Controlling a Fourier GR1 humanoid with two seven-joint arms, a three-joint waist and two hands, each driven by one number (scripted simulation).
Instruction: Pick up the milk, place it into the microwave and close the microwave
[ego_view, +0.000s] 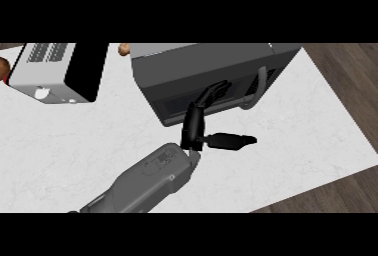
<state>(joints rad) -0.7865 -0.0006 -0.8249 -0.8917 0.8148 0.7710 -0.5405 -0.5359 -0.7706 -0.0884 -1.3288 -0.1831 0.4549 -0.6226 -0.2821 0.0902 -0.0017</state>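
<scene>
One microwave (210, 75), one toaster (55, 72), one hand (198, 122)

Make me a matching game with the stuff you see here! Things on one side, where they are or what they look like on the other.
Things:
1. microwave
2. toaster
3. hand
4. counter

Descriptions:
A. white and marbled
B. top left, silver with a black side
C. black, fingers straight against the door
D. dark grey box, door shut

Pairs: 1-D, 2-B, 3-C, 4-A

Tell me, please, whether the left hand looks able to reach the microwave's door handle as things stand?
Probably yes. The left hand lies with straight fingers against the door of the microwave, right beside the handle, and nothing shows between them.
</scene>
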